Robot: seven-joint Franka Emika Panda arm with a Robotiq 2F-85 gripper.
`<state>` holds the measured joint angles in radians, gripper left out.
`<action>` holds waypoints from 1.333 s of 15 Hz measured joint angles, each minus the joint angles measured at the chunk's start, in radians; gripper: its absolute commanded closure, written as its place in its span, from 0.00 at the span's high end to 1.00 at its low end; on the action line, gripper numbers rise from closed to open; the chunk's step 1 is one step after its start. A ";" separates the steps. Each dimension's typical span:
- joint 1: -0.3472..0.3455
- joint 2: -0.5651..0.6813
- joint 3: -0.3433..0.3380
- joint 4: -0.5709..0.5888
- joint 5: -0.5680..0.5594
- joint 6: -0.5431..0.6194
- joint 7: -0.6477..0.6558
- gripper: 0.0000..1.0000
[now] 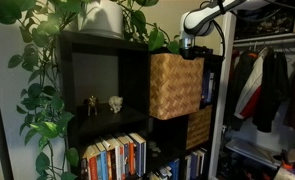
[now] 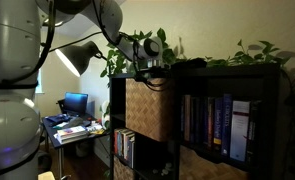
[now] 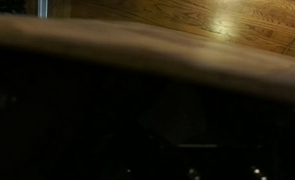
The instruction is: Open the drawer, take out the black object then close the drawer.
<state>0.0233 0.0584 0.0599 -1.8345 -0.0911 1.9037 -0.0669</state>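
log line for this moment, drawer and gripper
drawer: light tan woven wicker basket bin pulled partway out of black shelf | gripper: at bin's open top, jaws unclear | black object: not visible

A home: bookshelf (image 1: 97,75), trailing houseplant (image 1: 37,60), hanging clothes (image 1: 262,80).

A black cube shelf (image 1: 107,45) smothered in greenery, with a busy room around it.
Up top sits a white pot (image 1: 102,18), and in an exterior view a leafy vine (image 1: 37,70) spills down the shelf's left side. In the open cubby stand two small figurines, a dark one (image 1: 92,103) just beside a pale one (image 1: 115,102). Below them a row of books (image 1: 115,157) stands upright. Low on the right is a darker woven basket (image 1: 198,127), and further right, hanging clothes (image 1: 262,85). In an exterior view, far back, a lit monitor (image 2: 76,102) sits on a cluttered desk (image 2: 72,128) under a lamp shade (image 2: 77,58).
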 measured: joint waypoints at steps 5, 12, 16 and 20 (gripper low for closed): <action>0.002 0.002 0.000 0.006 0.000 -0.011 -0.001 0.37; 0.001 -0.009 -0.004 0.010 0.004 -0.009 0.047 0.03; 0.000 -0.061 -0.014 0.023 0.010 -0.009 0.089 0.03; -0.001 -0.135 -0.017 0.026 0.014 -0.009 0.127 0.05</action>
<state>0.0225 -0.0763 0.0428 -1.8087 -0.0771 1.8942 0.0597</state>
